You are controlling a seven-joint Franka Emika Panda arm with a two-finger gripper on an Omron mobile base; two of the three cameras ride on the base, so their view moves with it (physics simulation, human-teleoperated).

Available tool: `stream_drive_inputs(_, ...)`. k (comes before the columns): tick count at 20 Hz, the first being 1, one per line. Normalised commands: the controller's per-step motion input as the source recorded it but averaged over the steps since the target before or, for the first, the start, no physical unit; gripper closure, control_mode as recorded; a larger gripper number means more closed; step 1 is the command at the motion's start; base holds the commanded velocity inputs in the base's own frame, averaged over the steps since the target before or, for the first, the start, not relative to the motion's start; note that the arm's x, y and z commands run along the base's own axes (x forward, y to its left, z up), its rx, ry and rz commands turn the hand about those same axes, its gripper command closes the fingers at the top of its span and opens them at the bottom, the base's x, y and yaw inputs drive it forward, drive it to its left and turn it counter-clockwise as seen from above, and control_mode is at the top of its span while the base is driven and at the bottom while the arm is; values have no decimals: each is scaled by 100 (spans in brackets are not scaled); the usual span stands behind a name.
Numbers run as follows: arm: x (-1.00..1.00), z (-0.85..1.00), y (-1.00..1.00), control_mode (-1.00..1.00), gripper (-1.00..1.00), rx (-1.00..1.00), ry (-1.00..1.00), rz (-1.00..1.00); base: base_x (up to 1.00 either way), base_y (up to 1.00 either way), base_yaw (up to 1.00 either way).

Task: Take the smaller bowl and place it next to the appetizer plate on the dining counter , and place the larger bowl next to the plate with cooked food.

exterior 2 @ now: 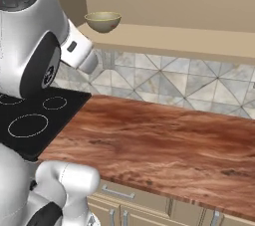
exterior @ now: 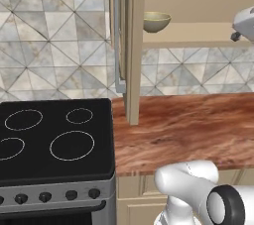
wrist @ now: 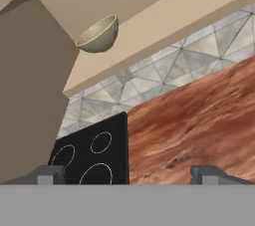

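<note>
Step in hand looks like reach for the smaller bowl, nothing picked yet. Bowl sits upright on the lower shelf of the open wall cabinet, near the shelf's left end, close beside the opened cabinet door that hangs edge-on over the wood-grain counter. Gripper is spread wide, jaws fully apart, nothing between them; hand view has both fingertips low in frame w/ the bowl up and left of centre, well apart from them, so it's not lined up yet. Hand cam is rolled, shelf runs diagonal. In right base view the arm's big joint sits high at left, bowl just past it on the shelf; in left base view the hand end pokes in at the right edge at about shelf height, well apart from bowl. Cooktop is left of the counter, below the cabinet. Larger bowl, both plates, dining counter: can't place any of them from here. Next move, my read: swing the hand toward the bowl, bring the jaws around the thin rim or wall, close. Risks: clipping the door edge on approach, or nudging the bowl back along the shelf since it's light-looking and round. Then lift clear of the shelf lip before the base drives off.
</note>
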Motion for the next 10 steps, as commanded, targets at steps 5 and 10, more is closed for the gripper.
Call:
stream_drive_inputs(5,82,0,0,-100,-100,11,-4,-6,0,0,0)
stream_drive_inputs(10,62,-5,7,-100,-100,1,0,-3,0,0,0)
